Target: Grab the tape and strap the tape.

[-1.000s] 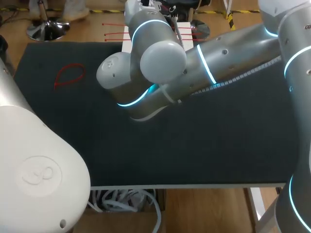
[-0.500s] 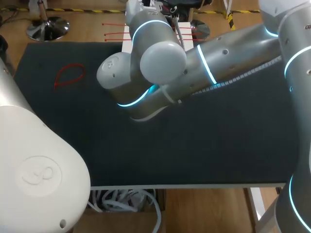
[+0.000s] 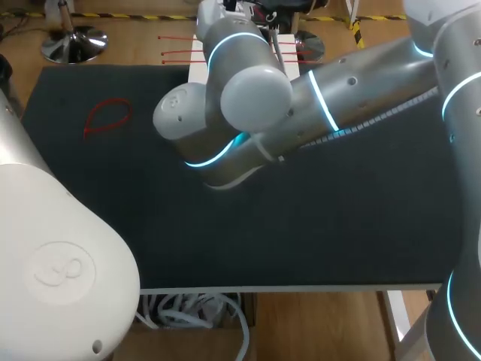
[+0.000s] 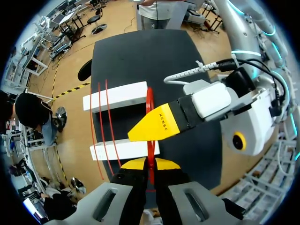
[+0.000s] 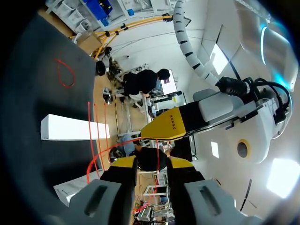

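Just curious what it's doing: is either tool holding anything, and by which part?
The left tool pinches a red strap near one end. The right tool is open, gripping nothing.

Right claw (image 5: 149, 161), seemingly high over blocks (image 5: 70, 127)

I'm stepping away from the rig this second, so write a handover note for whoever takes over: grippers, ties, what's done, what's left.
Left gripper: shut on the red tie, which hangs above the two white blocks.
Right gripper: at the same tie, just ahead of the left one; its grip is unclear.
Three spare ties lie across the blocks beside the held one.
One looped tie lies on the mat, apart from the blocks.
Done: tie grabbed.
Left: loop the held tie and close it.
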Available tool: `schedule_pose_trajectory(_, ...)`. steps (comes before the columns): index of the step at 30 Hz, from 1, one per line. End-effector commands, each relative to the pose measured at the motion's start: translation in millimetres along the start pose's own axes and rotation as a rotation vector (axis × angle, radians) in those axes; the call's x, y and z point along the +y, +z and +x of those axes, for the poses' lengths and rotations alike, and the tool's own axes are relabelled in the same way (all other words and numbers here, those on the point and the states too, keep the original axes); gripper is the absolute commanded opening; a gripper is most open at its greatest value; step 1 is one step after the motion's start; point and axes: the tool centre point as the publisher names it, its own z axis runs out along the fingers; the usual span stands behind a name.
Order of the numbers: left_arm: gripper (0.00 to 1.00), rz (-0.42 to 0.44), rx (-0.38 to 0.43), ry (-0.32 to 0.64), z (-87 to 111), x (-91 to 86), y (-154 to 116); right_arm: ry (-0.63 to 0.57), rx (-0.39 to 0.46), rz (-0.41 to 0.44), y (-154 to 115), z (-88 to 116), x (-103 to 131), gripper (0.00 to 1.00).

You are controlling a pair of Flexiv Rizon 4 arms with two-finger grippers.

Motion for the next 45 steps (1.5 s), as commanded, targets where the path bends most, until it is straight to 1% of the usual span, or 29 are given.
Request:
schedule_pose_trajectory(1, 0.00, -0.004, 0.002, -0.002, -0.2, -0.6, -1, -0.004, 0.010, -0.007, -4, -3, 0, 0.04)
schedule_pose_trajectory(6, 0.00, -0.004, 0.002, -0.002, -0.2, -0.6, -1, -0.009, 0.013, -0.026, -9, -3, 3, 0.05)
schedule_pose_trajectory(8, 0.00, -0.004, 0.002, -0.002, -0.2, -0.6, -1, -0.014, 0.014, -0.032, -12, -3, 4, 0.12)
schedule_pose_trajectory(10, 0.00, -0.004, 0.002, -0.002, -0.2, -0.6, -1, -0.014, 0.013, -0.035, -14, -3, 4, 0.07)
schedule_pose_trajectory(12, 0.00, -0.004, 0.002, -0.002, -0.2, -0.6, -1, -0.012, 0.010, -0.041, -17, -4, 4, 0.09)
schedule_pose_trajectory(14, 0.00, -0.004, 0.002, -0.002, -0.2, -0.6, -1, -0.009, 0.008, -0.050, -20, -5, 6, 0.06)
schedule_pose_trajectory(24, 0.00, -0.004, 0.002, -0.002, -0.2, -0.6, -1, -0.004, 0.017, -0.120, -38, -6, 17, 0.07)
schedule_pose_trajectory(26, 0.00, -0.004, 0.002, -0.002, -0.2, -0.6, -1, 0.000, 0.027, -0.140, -43, -5, 19, 0.03)
schedule_pose_trajectory(30, 0.00, -0.004, 0.002, -0.002, -0.2, -0.6, -1, 0.005, 0.048, -0.165, -54, 0, 20, 0.02)
schedule_pose_trajectory(33, 0.00, -0.004, 0.002, -0.002, -0.2, -0.6, -1, 0.017, 0.044, -0.139, -61, 0, 12, 0.02)
schedule_pose_trajectory(35, 0.00, -0.004, 0.002, -0.002, -0.2, -0.6, -1, 0.025, 0.033, -0.123, -64, -1, 6, 0.07)
schedule_pose_trajectory(38, 0.00, -0.004, 0.002, -0.002, -0.2, -0.6, -1, 0.029, 0.012, -0.106, -68, -6, -3, 0.03)
schedule_pose_trajectory(40, 0.00, -0.004, 0.002, -0.002, -0.2, -0.6, -1, 0.030, 0.000, -0.096, -68, -9, -11, 0.04)
schedule_pose_trajectory(42, 0.00, -0.004, 0.002, -0.002, -0.2, -0.6, -1, 0.028, -0.014, -0.076, -68, -15, -24, 0.02)
schedule_pose_trajectory(45, 0.00, -0.004, 0.002, -0.002, -0.2, -0.6, -1, 0.030, -0.037, -0.045, -67, -22, -43, 0.04)
